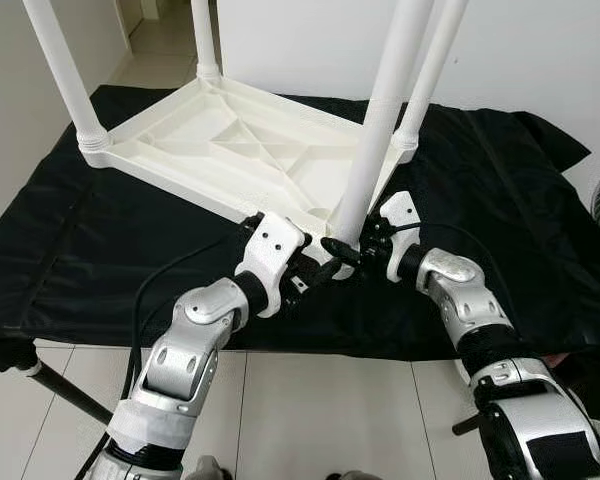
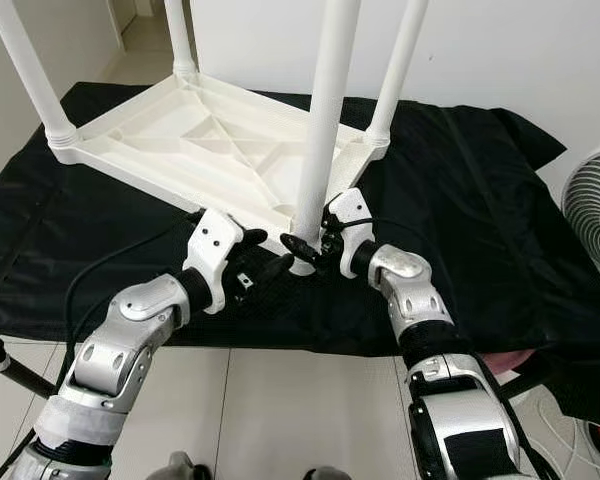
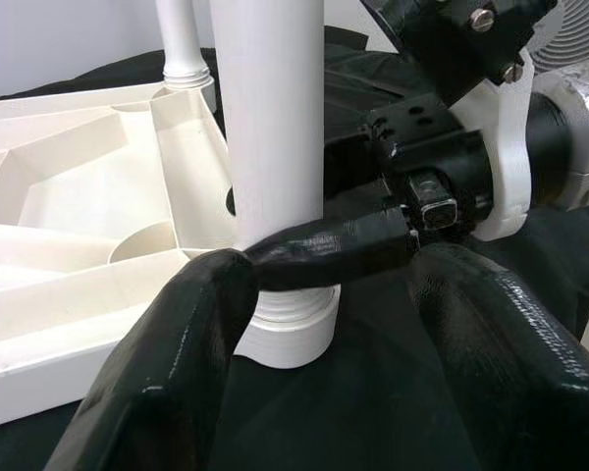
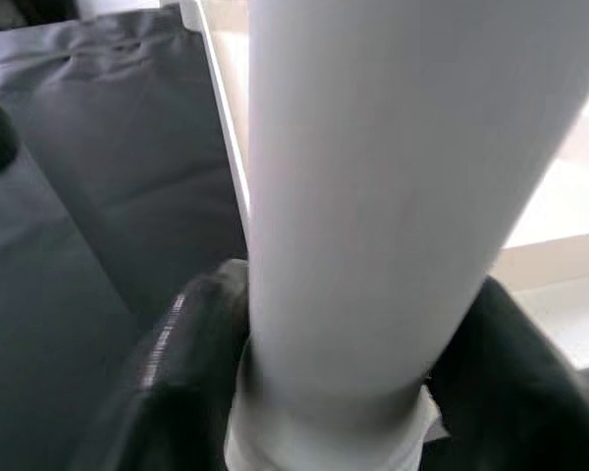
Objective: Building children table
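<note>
- Four white legs stand up from an upside-down white children's table [image 1: 230,150], which rests on a black cloth [image 1: 500,210] spread over a low platform above a pale tiled floor [image 1: 310,410].
- The nearest leg [image 1: 380,120] rises from the table's near corner, where a ribbed collar [image 3: 290,324] joins it to the underside.
- The right gripper [image 1: 355,250] is at the foot of that leg, its two black fingers [image 4: 191,363] lying on either side of the tube and pinching it just above the collar.
- The left gripper [image 1: 320,272] sits just beside the same corner, low over the cloth; its fingers [image 3: 177,334] are spread apart, and both hang clear of the collar.
- In the left wrist view, one finger of the right gripper crosses in front of the leg between the left gripper's two fingers.
- Both silver arms reach forward from the near edge of the platform.
- A white fan [image 2: 595,205] stands on the right, beyond the cloth.
</note>
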Tool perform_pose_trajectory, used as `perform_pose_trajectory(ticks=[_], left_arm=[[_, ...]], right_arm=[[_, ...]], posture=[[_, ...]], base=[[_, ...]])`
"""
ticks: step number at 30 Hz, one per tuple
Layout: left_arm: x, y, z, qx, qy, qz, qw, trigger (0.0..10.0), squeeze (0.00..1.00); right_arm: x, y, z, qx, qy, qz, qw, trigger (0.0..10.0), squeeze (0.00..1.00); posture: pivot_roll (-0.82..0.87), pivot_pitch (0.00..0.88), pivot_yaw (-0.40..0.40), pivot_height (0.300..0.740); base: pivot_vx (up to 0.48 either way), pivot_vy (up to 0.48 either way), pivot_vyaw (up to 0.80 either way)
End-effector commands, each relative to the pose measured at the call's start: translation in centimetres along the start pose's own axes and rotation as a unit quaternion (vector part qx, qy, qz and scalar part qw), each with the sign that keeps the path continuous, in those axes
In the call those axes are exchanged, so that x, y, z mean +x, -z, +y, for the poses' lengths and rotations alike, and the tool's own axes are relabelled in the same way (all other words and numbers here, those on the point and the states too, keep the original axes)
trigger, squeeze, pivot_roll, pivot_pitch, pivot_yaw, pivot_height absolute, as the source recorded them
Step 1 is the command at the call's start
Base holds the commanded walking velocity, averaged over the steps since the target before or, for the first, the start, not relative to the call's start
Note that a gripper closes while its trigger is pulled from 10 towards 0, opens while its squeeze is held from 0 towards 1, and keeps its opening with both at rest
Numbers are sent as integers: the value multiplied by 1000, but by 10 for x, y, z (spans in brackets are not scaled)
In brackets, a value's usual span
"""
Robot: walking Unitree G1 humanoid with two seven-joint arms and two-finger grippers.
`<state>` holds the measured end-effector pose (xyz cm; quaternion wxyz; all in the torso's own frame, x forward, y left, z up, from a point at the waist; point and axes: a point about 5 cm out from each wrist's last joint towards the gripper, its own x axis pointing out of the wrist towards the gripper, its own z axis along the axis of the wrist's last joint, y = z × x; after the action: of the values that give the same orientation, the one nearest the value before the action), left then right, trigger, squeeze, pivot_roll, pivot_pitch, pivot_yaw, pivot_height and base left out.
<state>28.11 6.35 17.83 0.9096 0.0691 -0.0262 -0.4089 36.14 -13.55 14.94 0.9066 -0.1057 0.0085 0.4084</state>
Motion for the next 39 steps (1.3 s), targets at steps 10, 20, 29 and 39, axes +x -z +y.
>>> perform_pose_trajectory(ticks=[10,20,29,39], left_arm=[[0,2,1,-4,-20,4,1000,10000,0],[3,2,-2,-9,-16,1,1000,10000,0],[1,6,-4,-12,-18,6,1000,10000,0],[-1,8,-5,-15,-24,8,1000,10000,0]], right_arm=[[2,4,8,20,-5,-15,1000,10000,0],[15,1,21,78,111,-47,990,10000,0],[26,-12,50,115,257,-75,957,10000,0],[24,-23,62,102,274,-90,952,10000,0]], posture=[[-58,33,-1,740],[-74,41,-5,740],[-61,40,-29,740],[-50,36,-43,740]], base=[[0,0,0],[0,0,0],[0,0,0],[0,0,0]])
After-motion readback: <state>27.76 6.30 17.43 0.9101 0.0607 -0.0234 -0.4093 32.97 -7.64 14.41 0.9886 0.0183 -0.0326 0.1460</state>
